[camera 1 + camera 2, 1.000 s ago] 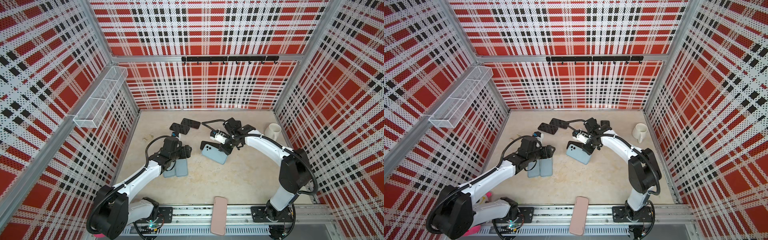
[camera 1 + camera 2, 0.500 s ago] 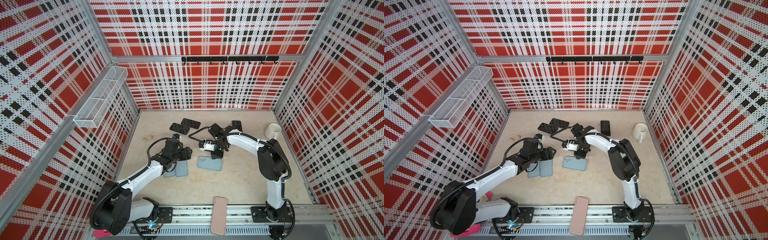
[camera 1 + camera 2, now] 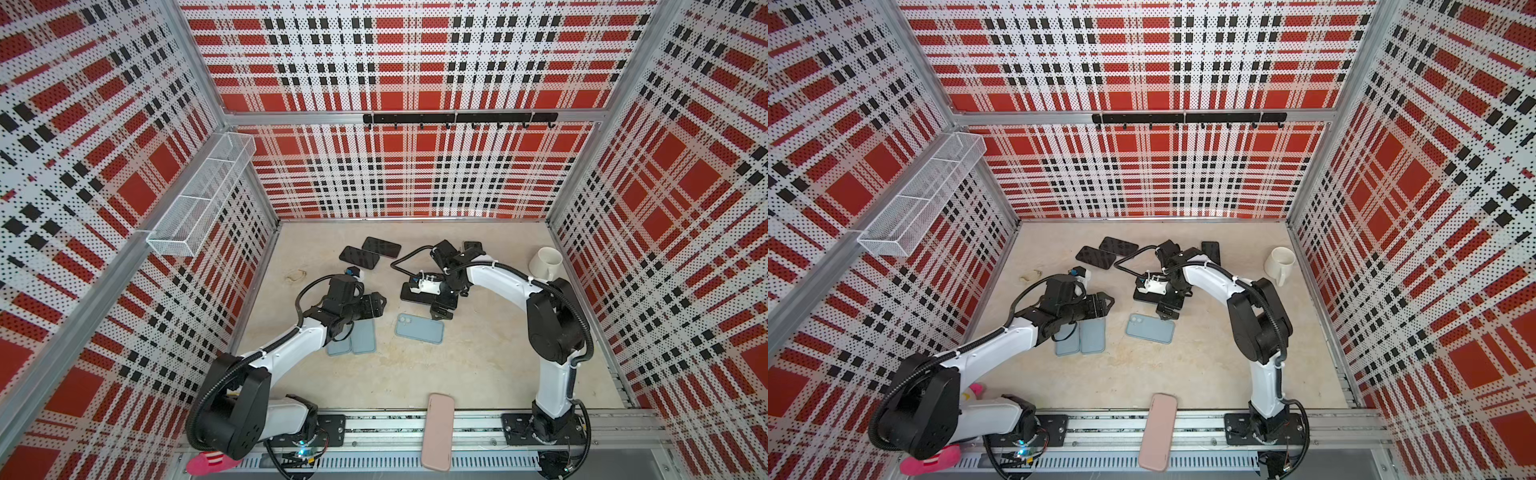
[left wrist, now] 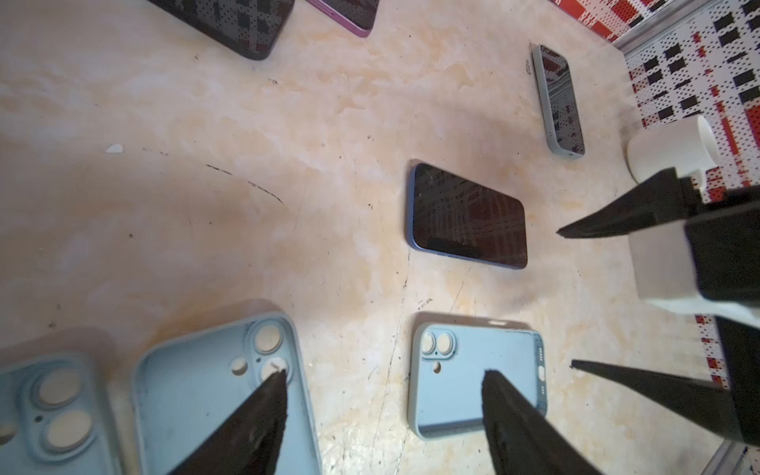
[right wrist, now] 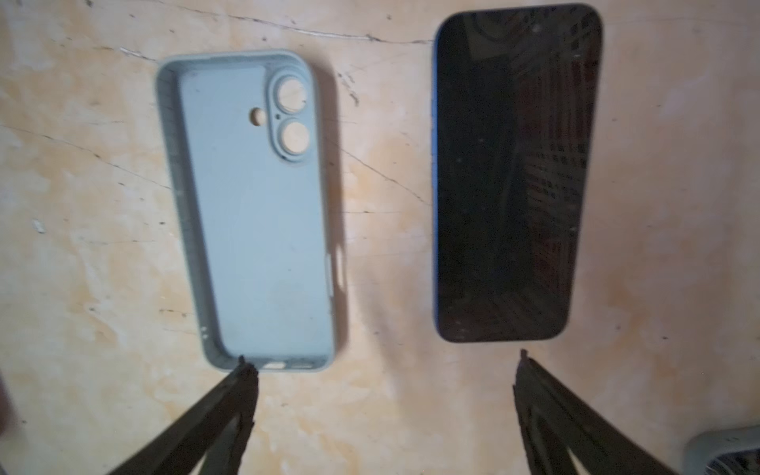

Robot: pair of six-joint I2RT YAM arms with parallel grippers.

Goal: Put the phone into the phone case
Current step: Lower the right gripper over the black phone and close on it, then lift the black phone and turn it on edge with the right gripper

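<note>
The left arm, white-shelled with black joints, reached forward from its base, elbow low and wrist turned toward the middle. Its black two-fingered left gripper had its jaws parted, nothing between them. The right arm, of the same white and black build, arched over to the middle, wrist bent downward. Its black right gripper was spread wide and empty.
</note>
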